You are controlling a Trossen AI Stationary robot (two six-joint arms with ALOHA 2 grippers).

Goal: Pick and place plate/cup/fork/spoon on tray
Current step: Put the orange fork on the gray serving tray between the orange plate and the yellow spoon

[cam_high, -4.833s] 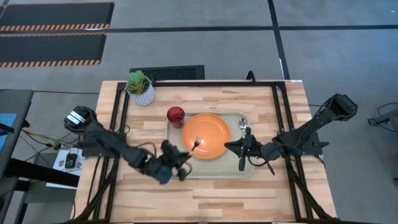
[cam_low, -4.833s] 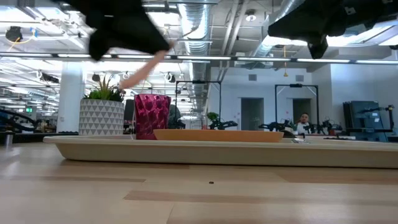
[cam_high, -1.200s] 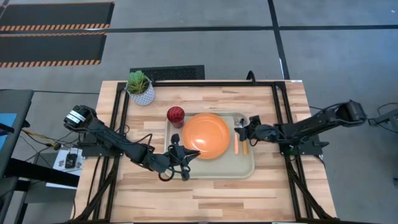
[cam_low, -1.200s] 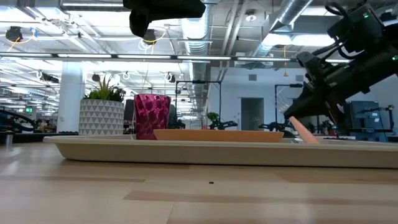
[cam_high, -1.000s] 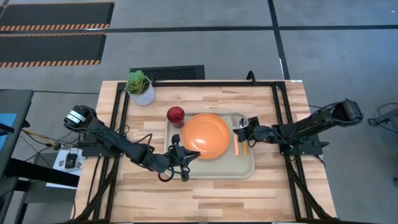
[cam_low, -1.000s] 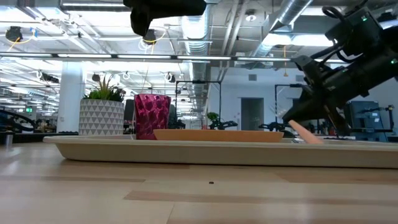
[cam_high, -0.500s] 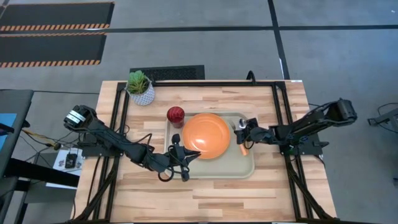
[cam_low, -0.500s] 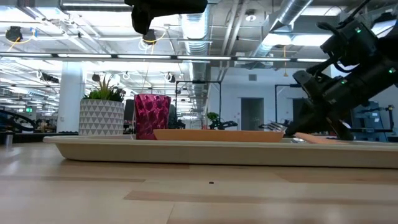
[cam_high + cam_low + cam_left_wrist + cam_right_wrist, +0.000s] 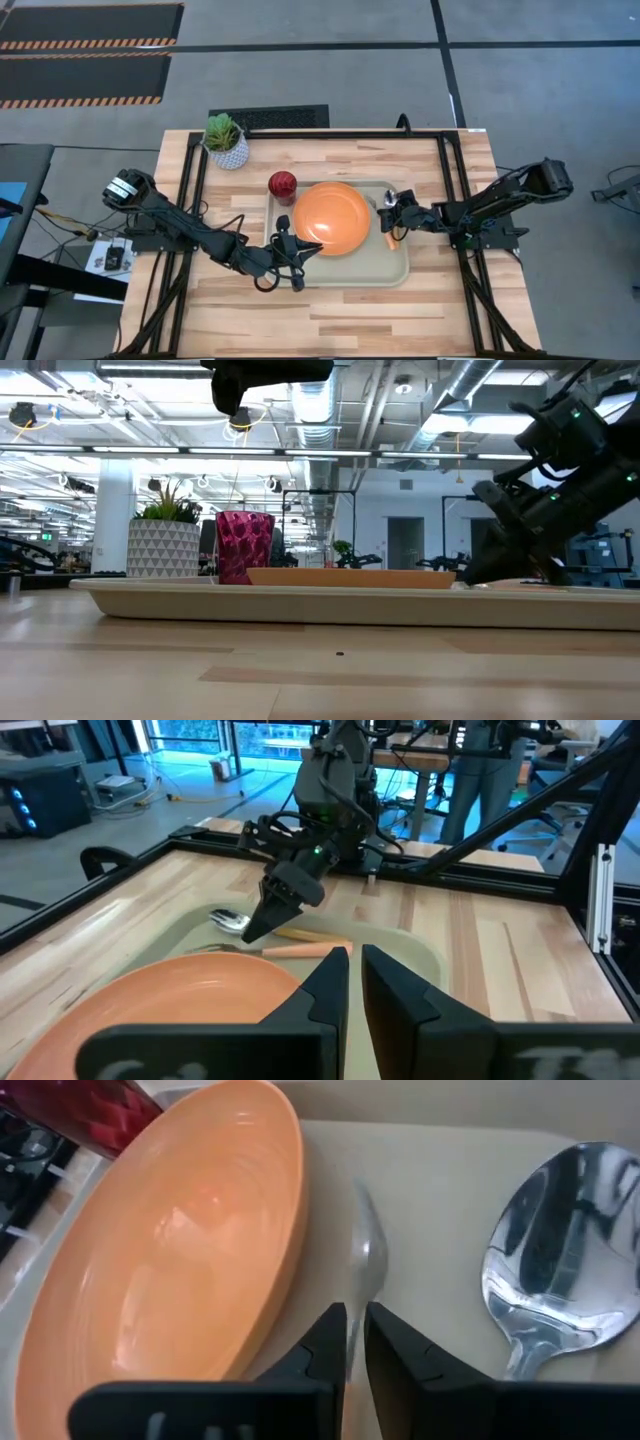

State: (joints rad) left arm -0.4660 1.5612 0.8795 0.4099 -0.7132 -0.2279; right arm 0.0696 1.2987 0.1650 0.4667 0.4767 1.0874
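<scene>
The orange plate (image 9: 332, 217) lies in the beige tray (image 9: 398, 276). The dark red cup (image 9: 282, 185) stands at the tray's far left corner. The spoon (image 9: 555, 1250) and the fork (image 9: 366, 1258) lie on the tray floor to the right of the plate. My right gripper (image 9: 389, 214) is low over the tray, opening around the fork. My left gripper (image 9: 287, 250) hovers shut and empty over the tray's near left corner, its narrow finger gap showing in the left wrist view (image 9: 355, 970). My right gripper has the fork's silver neck (image 9: 352, 1312), just behind the tines, between its two fingers. The fingers slant down from the table's right side. The fork lies flat on the tray floor beside the plate, its orange handle (image 9: 312, 949) resting on the tray.
A white patterned pot with a green plant (image 9: 227, 140) stands at the table's far left, beyond the tray. Black frame rails (image 9: 450, 180) run along the table's sides. Bare wood lies near the front edge (image 9: 330, 320).
My right gripper has gone down toward the tray floor with the fork. The fork's orange handle, tilted up a second ago, has tipped down and now lies flat on the tray.
</scene>
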